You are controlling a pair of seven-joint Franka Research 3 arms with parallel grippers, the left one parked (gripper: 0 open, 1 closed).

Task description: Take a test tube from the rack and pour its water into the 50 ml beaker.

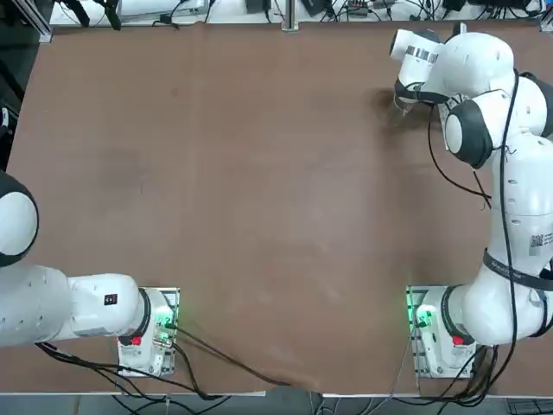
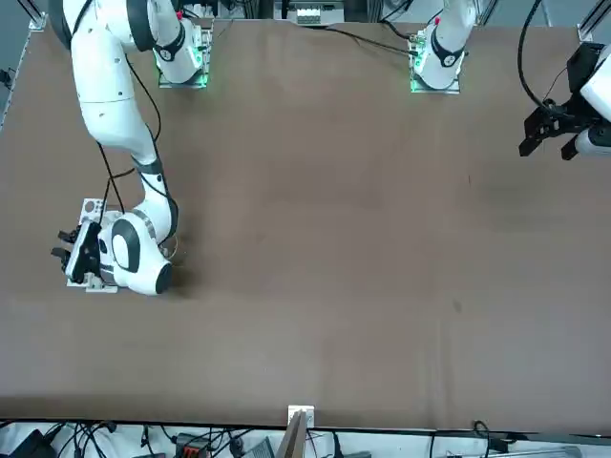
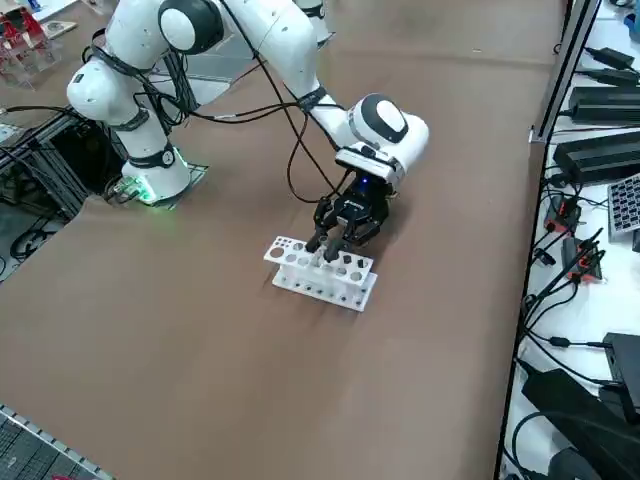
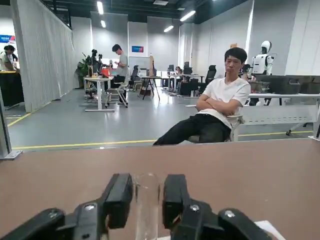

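The white rack (image 3: 320, 276) stands on the brown table near the far edge on my right side; in the front view only a corner of the rack (image 2: 89, 282) shows beside my wrist. My right gripper (image 3: 331, 246) hangs directly over the rack, fingers pointing nearly level. In the wrist view a clear test tube (image 4: 146, 205) stands upright between the two black fingers (image 4: 119, 197), with a thin gap showing at the sides, so the right gripper (image 4: 147, 200) is slightly open around it. Water in the tube cannot be made out. The 50 ml beaker is out of view.
In the top view my own arm (image 1: 471, 86) covers the rack. Cables and black devices (image 3: 600, 100) lie on a bench just past the table's far edge. A person (image 4: 220, 107) sits on a chair beyond that edge.
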